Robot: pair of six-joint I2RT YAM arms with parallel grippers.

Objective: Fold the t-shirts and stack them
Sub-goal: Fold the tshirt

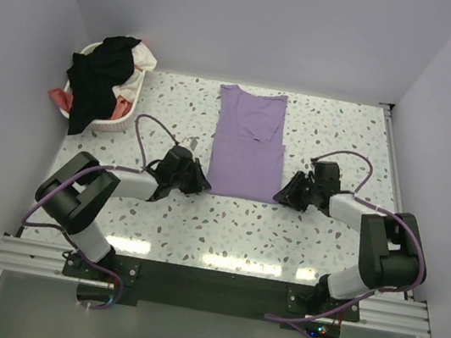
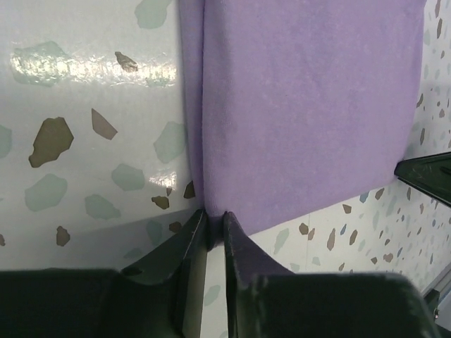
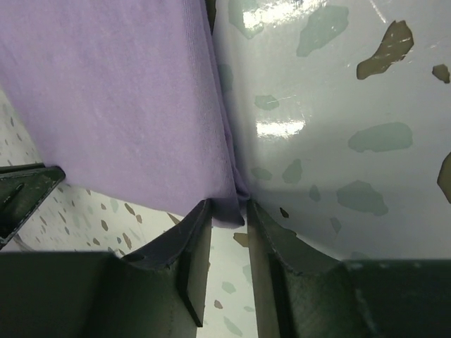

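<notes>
1. The purple t-shirt (image 1: 249, 143) lies flat at the centre of the speckled worktop (image 1: 342, 136), folded into a long strip with its collar toward the top of the frame.
2. The left claw (image 1: 197, 183) is clamped on the shirt's lower-left corner.
3. The right claw (image 1: 283, 194) is clamped likewise on the lower-right corner.
4. A white basket (image 1: 110, 126) of heaped clothes (image 1: 99, 72) sits in the upper left.

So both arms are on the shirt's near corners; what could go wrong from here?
1. The left gripper and right gripper each pinch only the very corner of the long-folded purple fabric t-shirt; either could slip out on lifting.
2. The sleeve flap folded in at the far end lies loose, so it may fall open.
3. Uneven lifting would probably skew the fold.
</notes>
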